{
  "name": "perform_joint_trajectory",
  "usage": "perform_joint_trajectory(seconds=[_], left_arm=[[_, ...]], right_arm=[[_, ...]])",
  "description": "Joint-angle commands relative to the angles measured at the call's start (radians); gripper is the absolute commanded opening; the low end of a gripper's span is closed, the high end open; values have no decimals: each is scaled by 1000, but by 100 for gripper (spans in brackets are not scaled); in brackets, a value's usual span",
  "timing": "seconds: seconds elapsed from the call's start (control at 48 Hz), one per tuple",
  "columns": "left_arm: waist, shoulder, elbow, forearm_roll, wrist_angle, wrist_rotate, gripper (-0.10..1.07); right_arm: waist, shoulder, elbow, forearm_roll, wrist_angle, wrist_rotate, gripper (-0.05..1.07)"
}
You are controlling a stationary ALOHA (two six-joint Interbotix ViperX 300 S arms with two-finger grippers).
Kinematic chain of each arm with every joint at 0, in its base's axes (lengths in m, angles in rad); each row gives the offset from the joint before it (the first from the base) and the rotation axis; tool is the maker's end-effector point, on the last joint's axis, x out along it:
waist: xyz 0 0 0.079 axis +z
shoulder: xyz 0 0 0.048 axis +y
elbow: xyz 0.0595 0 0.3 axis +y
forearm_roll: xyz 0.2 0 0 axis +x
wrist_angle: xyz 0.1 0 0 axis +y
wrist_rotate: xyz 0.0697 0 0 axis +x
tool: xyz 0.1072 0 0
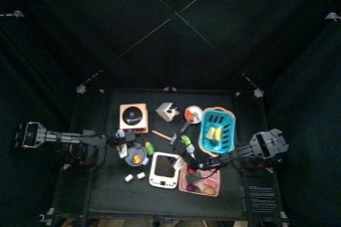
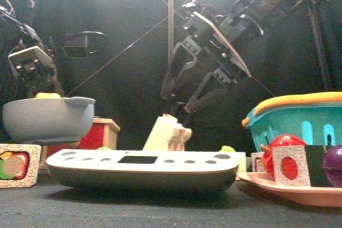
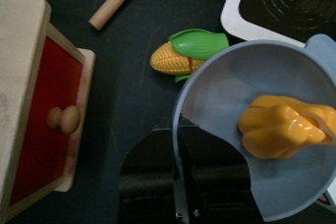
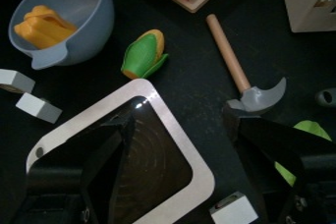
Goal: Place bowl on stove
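The left gripper [image 3: 184, 184] is clenched on the rim of the grey-blue bowl [image 3: 262, 120], holding it raised left of the white stove [image 4: 138, 159]. The right gripper [image 4: 178, 184] hangs above the stove with jaws released, grasping nothing. A toy corn [image 4: 144, 53] lies between bowl and stove

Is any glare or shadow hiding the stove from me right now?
No. Top view: the stove stands out pale and clear. Front view: its top edge catches light without washing out. Right wrist view: white rim bright, grille readable. Left wrist view: the bowl is evenly lit; the left end effector sits in shadow.
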Motion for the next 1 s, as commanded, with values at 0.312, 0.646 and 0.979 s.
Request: perform_joint_trajectory(seconds=[0.312, 0.646, 0.979], left_arm=[[-74, 25, -109, -132, -35, -2, 27], [-104, 189, -210, -196, -147, -2, 27], [-109, 364, -345, -195, -147, 2, 27]], right_arm=[[69, -120, 46, 17, 112, 6, 100], [126, -140, 72, 84, 232, -2, 100], [152, -147, 94, 127, 268, -2, 100]])
